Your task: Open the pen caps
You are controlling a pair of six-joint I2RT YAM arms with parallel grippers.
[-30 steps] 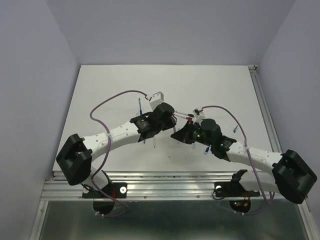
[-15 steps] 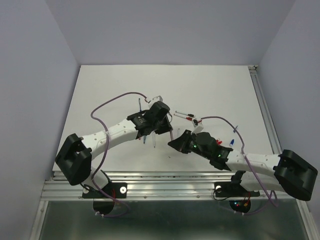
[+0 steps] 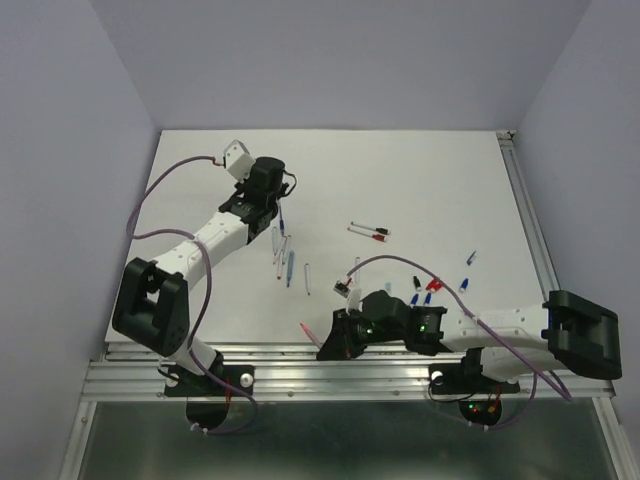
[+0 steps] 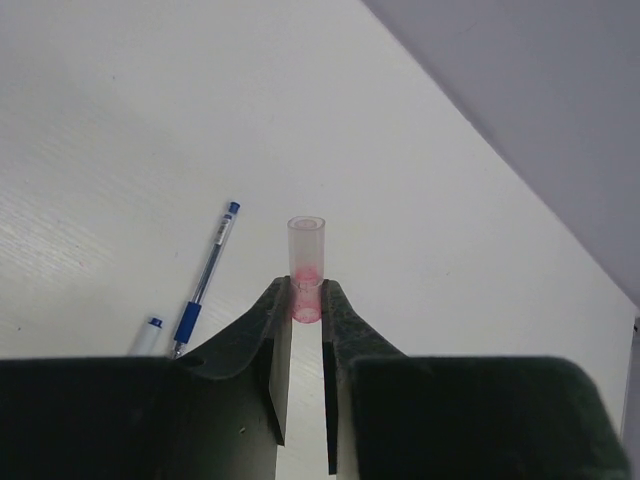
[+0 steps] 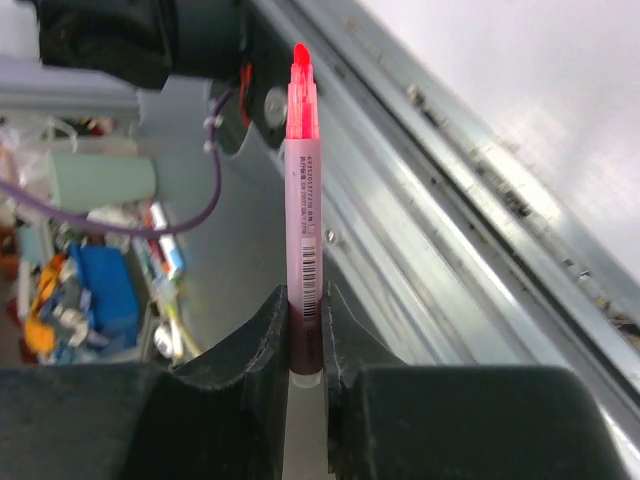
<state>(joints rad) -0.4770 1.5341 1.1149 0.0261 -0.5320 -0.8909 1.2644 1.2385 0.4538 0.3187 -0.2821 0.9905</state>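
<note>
My left gripper (image 4: 306, 290) is shut on a clear, red-tinted pen cap (image 4: 306, 268), which stands up between the fingertips above the white table. In the top view this gripper (image 3: 272, 183) sits over the back part of the table, a little left of the middle. My right gripper (image 5: 304, 295) is shut on a red pen (image 5: 303, 180) whose bare red tip points away over the table's metal front rail. The same gripper (image 3: 328, 342) and pen (image 3: 309, 328) show at the near edge in the top view. Small loose red, blue and dark caps (image 3: 432, 285) lie to the right.
Several pens (image 3: 284, 252) lie in a row below the left gripper; a blue one (image 4: 207, 280) shows in the left wrist view. Two more pens (image 3: 370, 232) lie mid-table. The aluminium rail (image 3: 300, 362) runs along the near edge. Purple cables loop over both arms.
The two grippers were together mid-table. The left arm has swung toward the back and somewhat left with the cap, and the right has pulled back to the near edge with the red pen.
</note>
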